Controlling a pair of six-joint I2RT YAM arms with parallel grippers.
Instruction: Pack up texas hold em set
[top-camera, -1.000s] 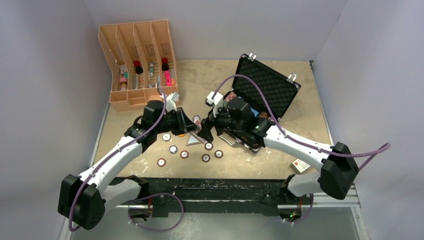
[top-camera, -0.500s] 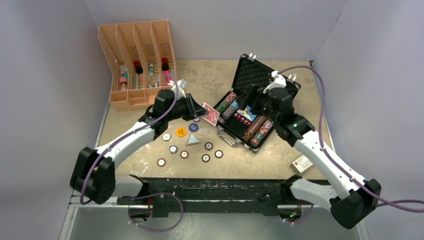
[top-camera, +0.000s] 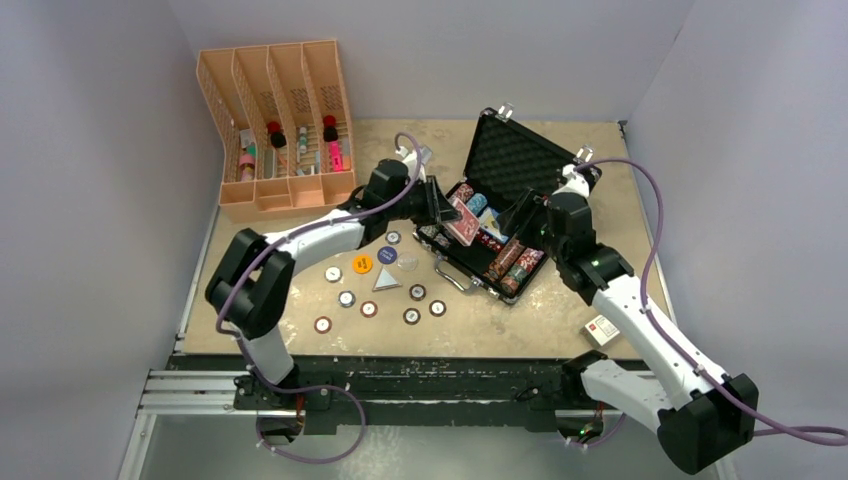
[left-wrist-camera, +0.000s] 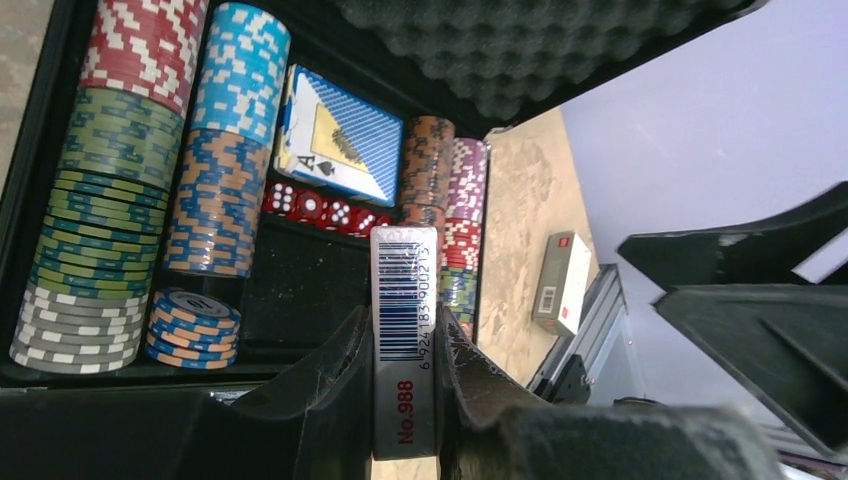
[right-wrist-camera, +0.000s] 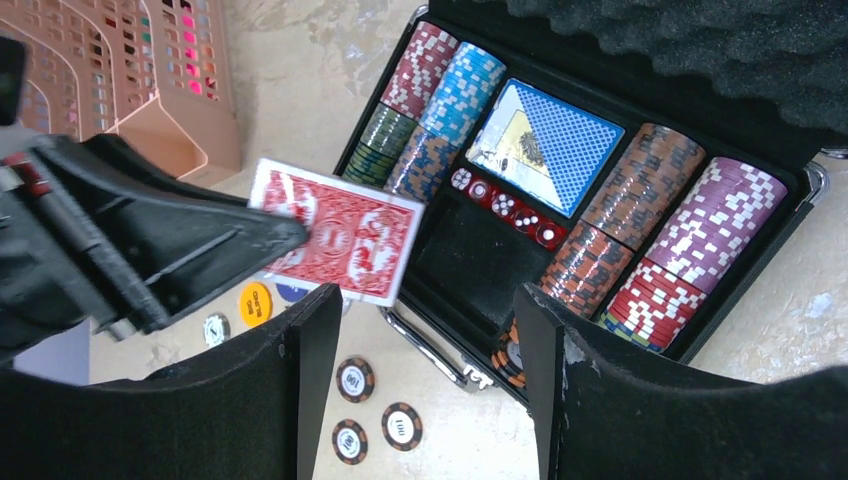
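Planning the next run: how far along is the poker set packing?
Done: chip rows, blue deck and dice sit in the open case. In hand: left gripper holds the red deck at the case; right gripper is open and empty. Left: seat that deck, collect the loose chips on the table, close the lid.

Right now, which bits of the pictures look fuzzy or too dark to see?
Left wrist view: the card deck is sharp, its barcode readable, but the left jaws gripping it are dark and blurry. Right wrist view: the briefcase and its chips are crisp; the right jaws are dark shapes. Top view: even light on the table, no glare.
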